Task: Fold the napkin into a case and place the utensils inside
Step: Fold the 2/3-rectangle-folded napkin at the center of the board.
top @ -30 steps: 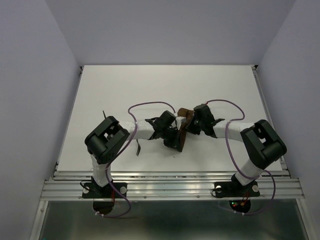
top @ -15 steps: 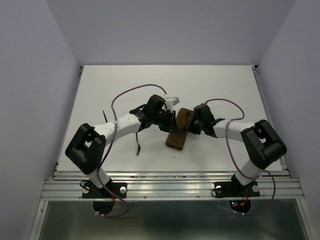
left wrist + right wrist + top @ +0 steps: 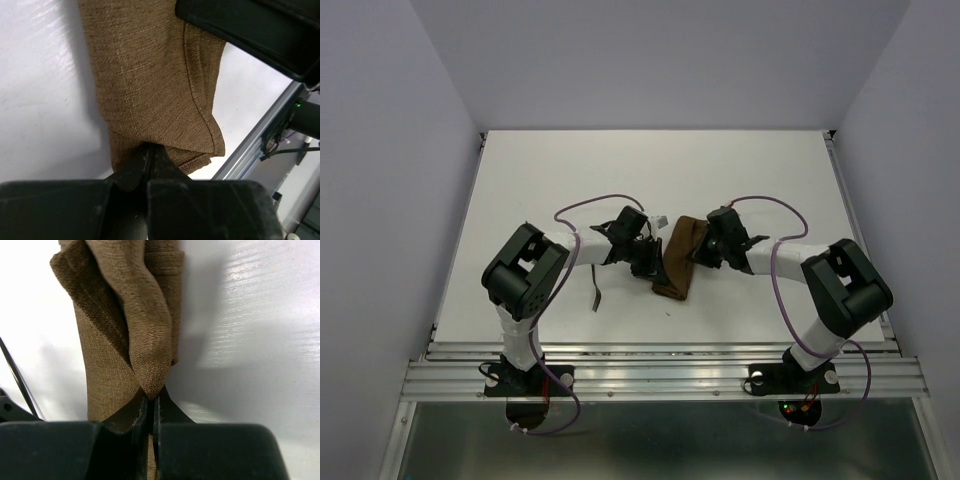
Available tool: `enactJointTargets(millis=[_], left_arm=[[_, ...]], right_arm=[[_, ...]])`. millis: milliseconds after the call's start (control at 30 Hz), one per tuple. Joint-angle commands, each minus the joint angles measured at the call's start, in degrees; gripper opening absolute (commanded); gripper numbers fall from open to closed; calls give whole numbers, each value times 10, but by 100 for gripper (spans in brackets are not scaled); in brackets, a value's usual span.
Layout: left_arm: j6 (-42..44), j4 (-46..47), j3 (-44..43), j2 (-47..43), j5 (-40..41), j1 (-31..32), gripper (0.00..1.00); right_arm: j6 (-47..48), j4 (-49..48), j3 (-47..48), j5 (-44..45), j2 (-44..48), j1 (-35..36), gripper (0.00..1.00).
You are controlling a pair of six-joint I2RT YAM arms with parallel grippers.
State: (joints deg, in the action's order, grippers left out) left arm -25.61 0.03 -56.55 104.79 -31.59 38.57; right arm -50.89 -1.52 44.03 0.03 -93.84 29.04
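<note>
White table (image 3: 650, 170) stretches bare to its far edge; closed left fingers (image 3: 131, 171) press against the folded napkin's (image 3: 677, 262) left edge, right fingers (image 3: 126, 416) pinch its right.

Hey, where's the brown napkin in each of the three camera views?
Top view: the napkin is a narrow folded strip at centre, between the left gripper and the right gripper.
Left wrist: it fills the upper middle, with the left gripper pressing against its lower edge.
Right wrist: upper left of centre, with the right gripper pinching its side edge.
Shared landmark: the white table.
</note>
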Motion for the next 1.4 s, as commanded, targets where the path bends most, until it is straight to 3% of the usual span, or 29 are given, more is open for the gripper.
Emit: enactJointTargets(millis=[0,167,233,267,367,500,600,667,767,800,867,900,967,1367], left_arm=[[-10,16,19,22,-4,4,0],[-9,15,32,-11,-3,6,0],[-6,7,29,-17,2,5,0],[-2,1,27,-22,4,5,0],[6,-23,11,-27,6,6,0],[17,-61,-28,-42,15,5,0],[28,-91,-73,-50,26,5,0],[32,-105,-107,-49,33,5,0],[38,-120,-152,-32,40,4,0],[38,-122,-161,-27,43,2,0],[31,-123,-187,-4,50,-2,0],[28,-124,-195,6,52,-6,0],[26,-123,-223,32,46,-9,0],[11,-148,-348,133,98,-17,0]], right_arm=[[13,9,22,5,-12,5,1],[23,9,21,-1,-13,5,1],[34,11,18,-17,-10,5,16],[37,13,18,-17,-6,5,37],[47,45,17,-3,19,5,62],[73,78,23,32,59,-12,80],[97,129,41,49,82,-17,82],[106,138,50,51,92,-23,82],[108,143,65,52,105,-28,71],[108,143,69,52,105,-28,57],[109,143,89,50,99,-28,43],[110,143,97,45,94,-28,28],[109,144,118,38,79,-28,14],[118,144,223,18,-54,-28,9]])
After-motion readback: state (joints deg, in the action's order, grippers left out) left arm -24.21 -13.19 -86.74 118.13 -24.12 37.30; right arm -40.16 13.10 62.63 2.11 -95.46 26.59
